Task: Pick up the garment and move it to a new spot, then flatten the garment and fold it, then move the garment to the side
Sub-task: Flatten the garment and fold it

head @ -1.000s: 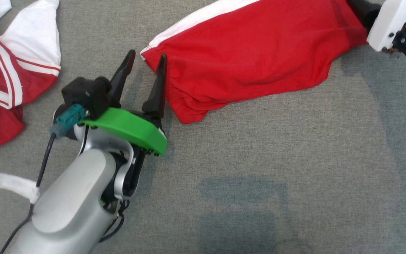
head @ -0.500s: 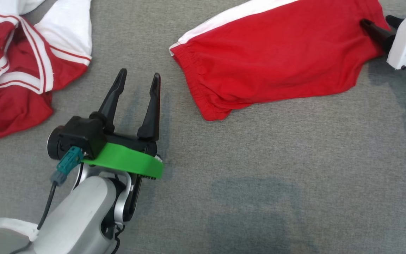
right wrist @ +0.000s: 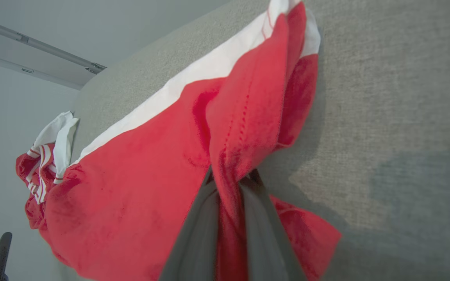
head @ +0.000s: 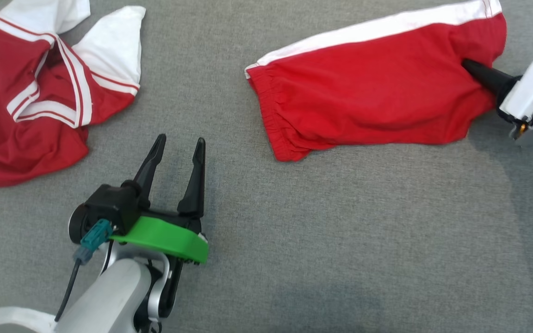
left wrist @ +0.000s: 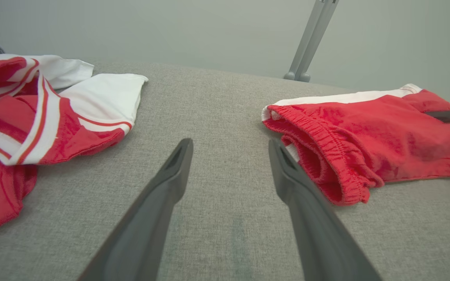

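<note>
The garment (head: 363, 97) is a pair of red shorts with a white side stripe, lying fairly flat on the grey fabric surface at the upper right. My right gripper (head: 470, 65) is shut on a fold of its right-hand edge. In the right wrist view the red cloth (right wrist: 139, 187) is bunched between the closed right gripper (right wrist: 231, 179). My left gripper (head: 180, 141) stands open above bare surface, to the left of and nearer than the elastic waistband, apart from it. The left wrist view has the open left gripper (left wrist: 229, 144) with the waistband end of the shorts (left wrist: 365, 136) to its right.
A crumpled red-and-white shirt (head: 40, 101) lies at the upper left, also seen as the shirt (left wrist: 33, 117) in the left wrist view. A grey metal post (left wrist: 307, 39) stands behind the surface's far edge. Bare grey fabric (head: 340, 231) spreads in front of the shorts.
The head camera has shifted. My right gripper has closed on the garment's right edge. My left gripper, earlier against the waistband, now stands apart from it, still open.
</note>
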